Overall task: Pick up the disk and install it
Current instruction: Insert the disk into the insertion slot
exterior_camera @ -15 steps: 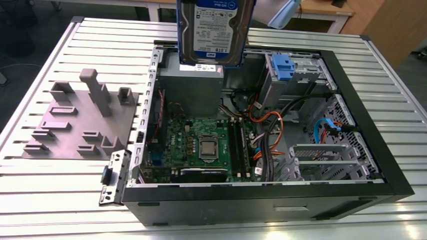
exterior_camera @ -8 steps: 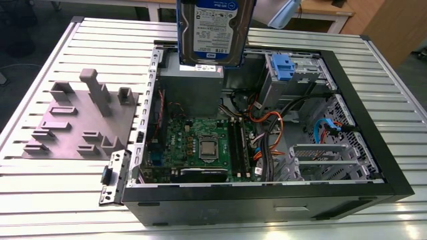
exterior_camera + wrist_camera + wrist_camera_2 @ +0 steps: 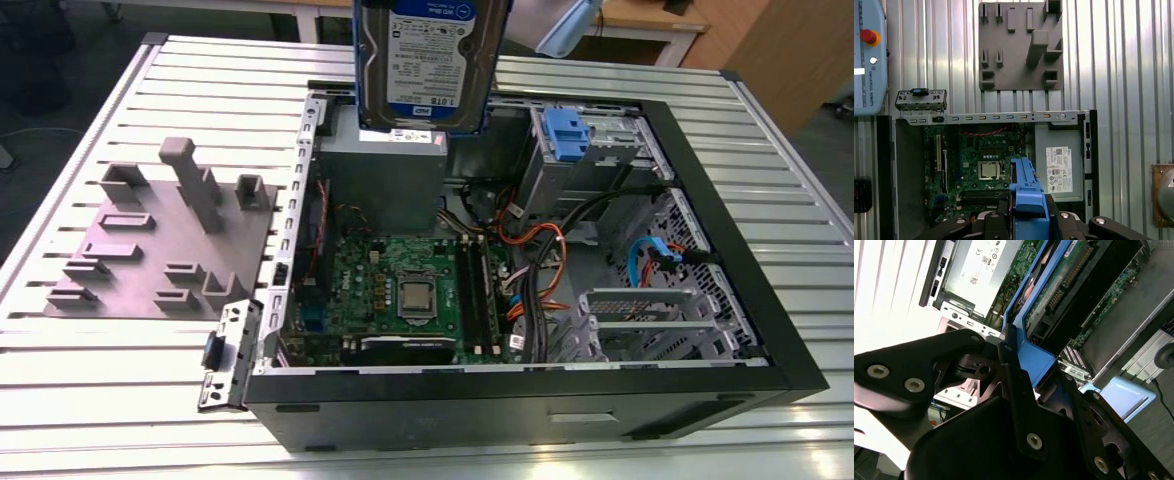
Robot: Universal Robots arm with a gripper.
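Note:
The disk (image 3: 430, 60), a silver hard drive with a white-and-blue label in a blue carrier frame, hangs upright in the air above the back of the open computer case (image 3: 747, 210). In both wrist views my gripper (image 3: 1034, 360) (image 3: 1029, 212) is shut on the blue carrier frame (image 3: 1026, 187), with a black finger (image 3: 1009, 355) pressed on each side. The disk's green circuit-board side (image 3: 1064, 285) shows in the second wrist view. Below and toward the exterior view's right sits the case's drive bay with a blue latch (image 3: 566, 135).
Inside the case lie the motherboard (image 3: 400, 290), the grey power supply box (image 3: 387, 170) (image 3: 1059, 167) and orange and blue cables (image 3: 561, 250). A grey fixture plate (image 3: 147, 240) (image 3: 1021, 45) stands on the slatted table beside the case. A small metal bracket (image 3: 227, 350) rests at the case's corner.

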